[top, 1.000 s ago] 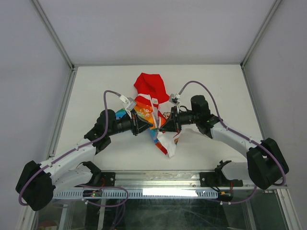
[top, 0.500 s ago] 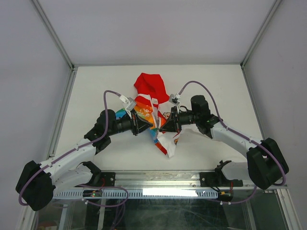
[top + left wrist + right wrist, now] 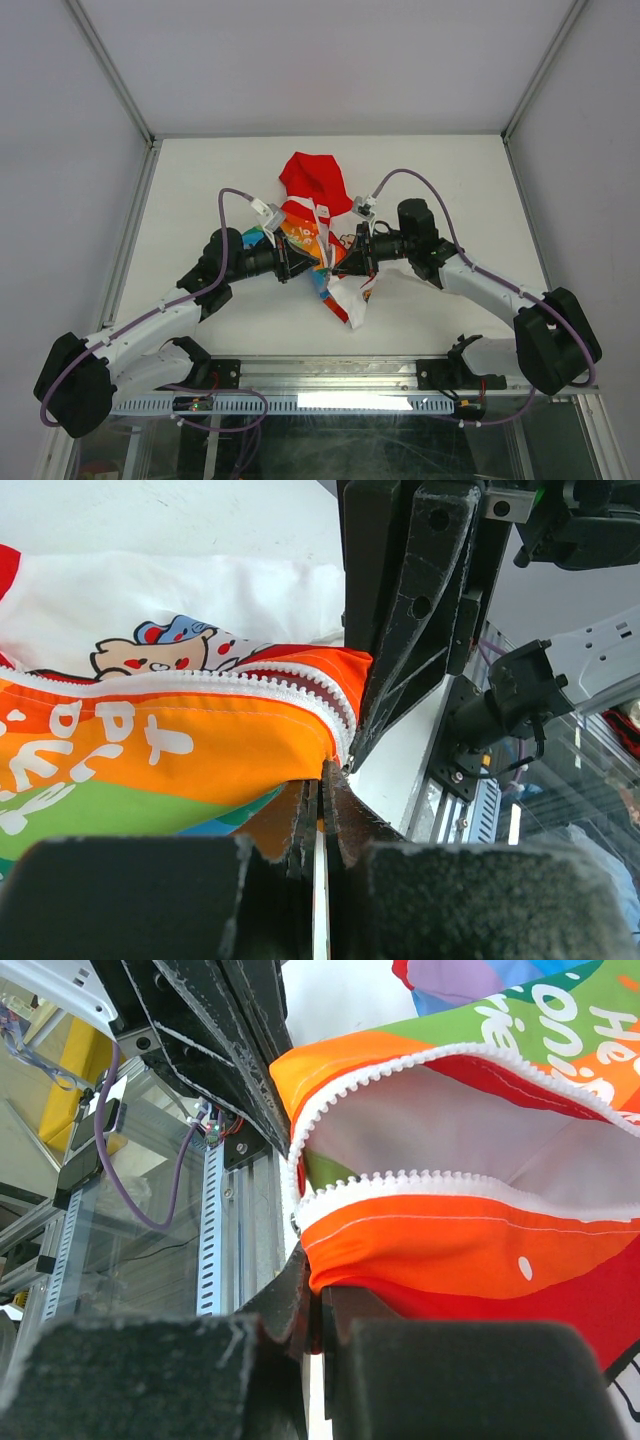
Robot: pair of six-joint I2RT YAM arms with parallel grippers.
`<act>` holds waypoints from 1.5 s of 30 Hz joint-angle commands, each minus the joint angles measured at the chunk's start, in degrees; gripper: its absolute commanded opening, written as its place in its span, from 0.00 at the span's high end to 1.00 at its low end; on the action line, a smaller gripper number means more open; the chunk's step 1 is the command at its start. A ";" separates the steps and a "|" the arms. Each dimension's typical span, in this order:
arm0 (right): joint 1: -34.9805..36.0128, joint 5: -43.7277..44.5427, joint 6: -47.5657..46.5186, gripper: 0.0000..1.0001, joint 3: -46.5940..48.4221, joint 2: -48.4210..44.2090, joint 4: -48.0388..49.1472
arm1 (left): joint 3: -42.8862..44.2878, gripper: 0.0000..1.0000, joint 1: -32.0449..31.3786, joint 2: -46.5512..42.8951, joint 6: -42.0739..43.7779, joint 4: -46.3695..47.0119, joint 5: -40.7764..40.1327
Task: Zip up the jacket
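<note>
At the middle of the table (image 3: 200,190): the jacket (image 3: 322,235) lies bunched, red hood (image 3: 312,178) toward the far side.
Left gripper (image 3: 303,262): closed on the orange panel's lower corner, beside 1 zipper row; likely anchoring that front.
Right gripper (image 3: 338,258): clamped on the facing panel's bottom edge, its fingertips close to the left's.
Zipper teeth (image 3: 430,1182): 2 white rows gape apart, unjoined.
Purpose of hold: judged, to draw both bottom ends together so the zip can be started.

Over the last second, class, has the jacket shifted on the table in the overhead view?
No. The jacket has not shifted: its red hood lies just as far from the table's far edge as before.
</note>
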 commanded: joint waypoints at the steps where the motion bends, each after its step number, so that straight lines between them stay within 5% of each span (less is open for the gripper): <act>1: -0.24 -1.92 0.52 1.00 3.30 -0.04 3.48 | -0.16 1.00 0.48 -0.20 1.50 4.29 1.84; 19: -0.16 -2.37 -0.01 1.00 3.43 0.14 2.59 | 0.08 1.00 0.50 -1.46 1.75 3.13 -2.75; 45: -0.21 -1.41 0.34 1.00 4.19 0.51 3.03 | -0.81 1.00 0.46 -0.92 1.32 3.93 1.60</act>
